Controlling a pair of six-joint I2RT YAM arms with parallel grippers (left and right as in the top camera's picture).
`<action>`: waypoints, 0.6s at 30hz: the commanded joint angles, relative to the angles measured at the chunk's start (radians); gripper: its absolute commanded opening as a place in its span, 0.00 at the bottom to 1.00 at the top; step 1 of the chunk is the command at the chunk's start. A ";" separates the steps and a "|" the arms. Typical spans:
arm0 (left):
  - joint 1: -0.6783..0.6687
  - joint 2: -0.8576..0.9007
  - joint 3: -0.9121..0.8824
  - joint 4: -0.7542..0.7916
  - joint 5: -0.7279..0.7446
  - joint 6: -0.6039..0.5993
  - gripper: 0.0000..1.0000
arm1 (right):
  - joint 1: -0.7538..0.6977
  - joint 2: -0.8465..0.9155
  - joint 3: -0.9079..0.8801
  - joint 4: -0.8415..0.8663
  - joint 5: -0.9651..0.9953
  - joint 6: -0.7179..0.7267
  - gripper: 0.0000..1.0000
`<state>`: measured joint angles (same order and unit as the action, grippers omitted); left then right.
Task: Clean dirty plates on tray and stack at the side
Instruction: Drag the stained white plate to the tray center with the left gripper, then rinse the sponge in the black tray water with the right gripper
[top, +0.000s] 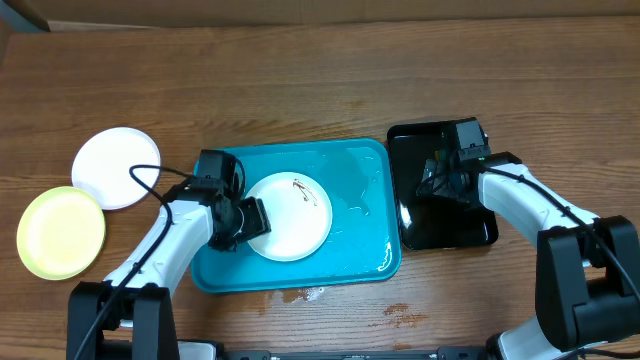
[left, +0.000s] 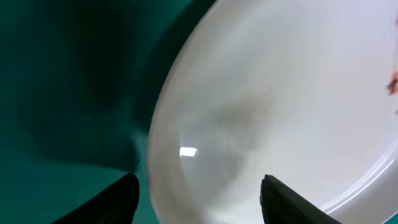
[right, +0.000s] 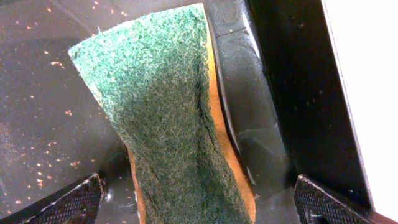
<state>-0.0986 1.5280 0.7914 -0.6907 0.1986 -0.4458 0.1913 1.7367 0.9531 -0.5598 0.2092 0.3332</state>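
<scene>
White plate (left: 280, 93) rim between parted left jaws

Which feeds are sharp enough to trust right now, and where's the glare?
Overhead: sharp, with glare on the blue tray and glossy black tray. Left wrist: too close, the plate is a soft blur with one small glint. Right wrist: sponge crisp, right edge blown out white.

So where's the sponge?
In the right wrist view, the sponge lies on the black tray, right of the blue tray, inside the open right claw.
</scene>
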 joint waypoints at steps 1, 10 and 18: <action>-0.003 0.000 -0.005 -0.052 0.001 0.028 0.62 | -0.002 -0.002 -0.001 0.006 0.014 -0.001 1.00; -0.003 0.002 -0.028 -0.020 -0.018 0.028 0.40 | -0.002 -0.002 -0.001 0.006 0.014 -0.001 1.00; -0.003 0.002 -0.028 0.074 -0.098 0.108 0.20 | -0.002 -0.002 -0.001 0.006 0.014 -0.001 1.00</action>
<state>-0.0986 1.5280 0.7708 -0.6415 0.1413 -0.4061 0.1913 1.7367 0.9531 -0.5606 0.2092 0.3332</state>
